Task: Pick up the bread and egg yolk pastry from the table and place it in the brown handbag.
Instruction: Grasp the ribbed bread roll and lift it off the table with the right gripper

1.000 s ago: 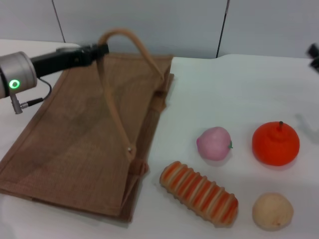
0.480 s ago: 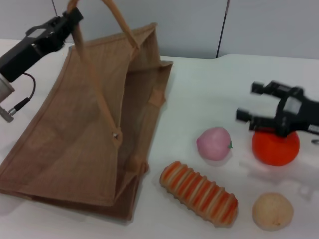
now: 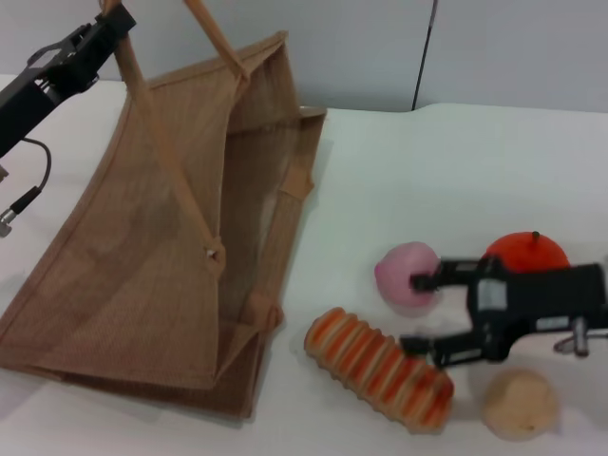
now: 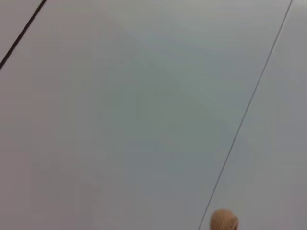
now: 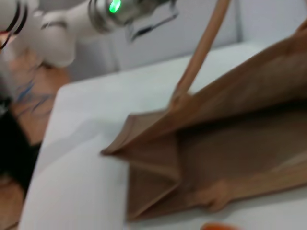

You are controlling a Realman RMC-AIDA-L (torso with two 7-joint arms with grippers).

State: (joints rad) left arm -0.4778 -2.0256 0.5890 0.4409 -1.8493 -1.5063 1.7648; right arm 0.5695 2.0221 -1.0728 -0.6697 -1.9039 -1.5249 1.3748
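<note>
The brown handbag (image 3: 161,256) lies on the table at the left, its upper side lifted so the mouth gapes toward the foods. My left gripper (image 3: 112,21) is shut on a tan handle (image 3: 128,66) and holds it high. The striped bread (image 3: 366,366) lies just right of the bag's mouth. My right gripper (image 3: 411,313) is open, just above the bread's right half and beside the pink ball. The egg yolk pastry (image 3: 518,404) sits at the front right. The right wrist view shows the open bag (image 5: 230,158) and a handle (image 5: 201,48).
A pink peach-like ball (image 3: 401,269) sits behind the bread, partly hidden by my right gripper's upper finger (image 3: 432,281). An orange fruit (image 3: 527,249) is partly hidden behind my right arm. The left wrist view shows a grey wall and a small tan round thing at the bottom edge. White table stretches behind the foods.
My left gripper has lifted the handle higher, opening the bag wider. My right arm has come in from the right and dropped from over the orange fruit to just above the bread.
</note>
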